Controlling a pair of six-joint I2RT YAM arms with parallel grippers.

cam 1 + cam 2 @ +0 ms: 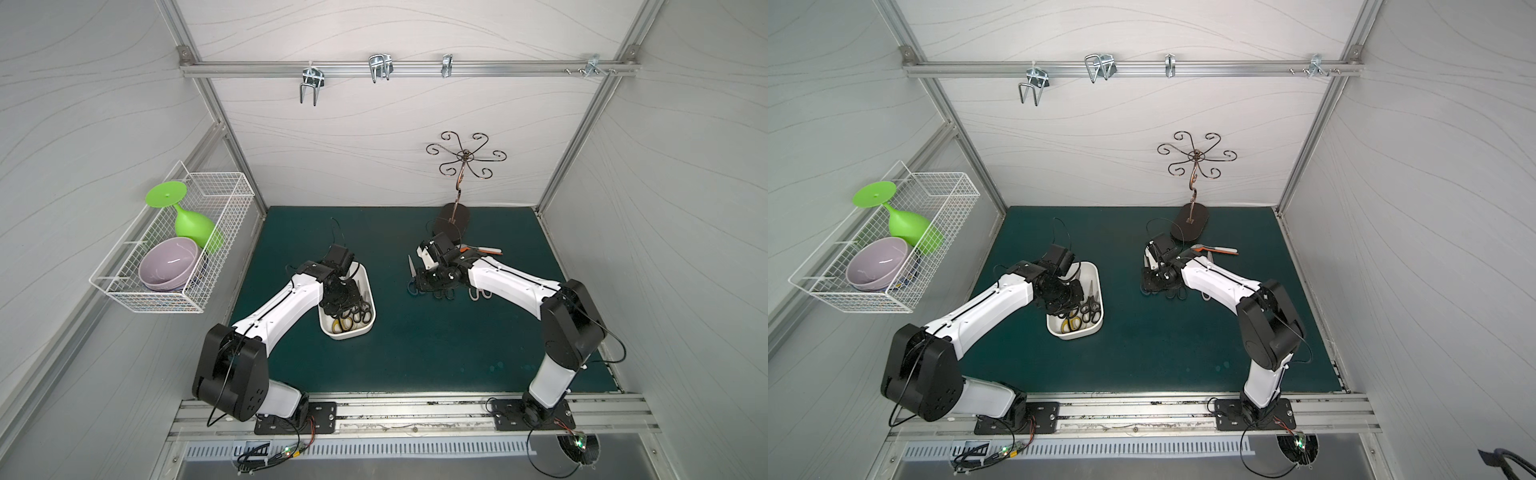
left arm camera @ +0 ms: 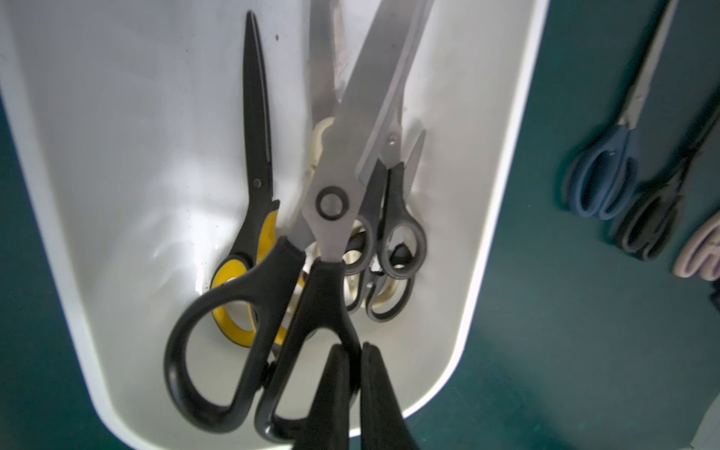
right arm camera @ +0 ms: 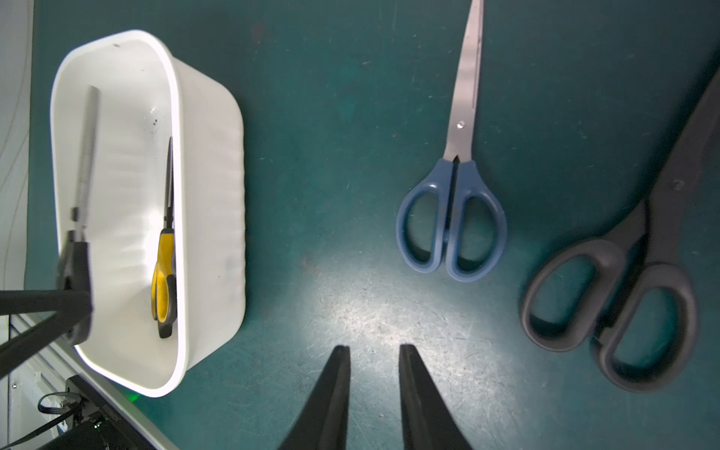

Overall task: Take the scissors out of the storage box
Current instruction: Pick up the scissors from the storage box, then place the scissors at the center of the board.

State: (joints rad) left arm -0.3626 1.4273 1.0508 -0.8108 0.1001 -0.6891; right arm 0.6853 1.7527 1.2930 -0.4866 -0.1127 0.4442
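The left gripper (image 2: 353,347) is reaching into the storage box (image 2: 128,128), which is sitting left of the worktop's (image 3: 331,156) middle. Its jaws are clamping tight on a handle loop of the black-handled scissors (image 2: 331,202), which are lying over the yellow-black scissors (image 2: 257,156) inside. The right gripper (image 3: 374,347) is hovering empty right of the middle, jaws standing slightly apart, near the blue scissors (image 3: 467,175) and dark grey scissors (image 3: 662,210) lying on the worktop.
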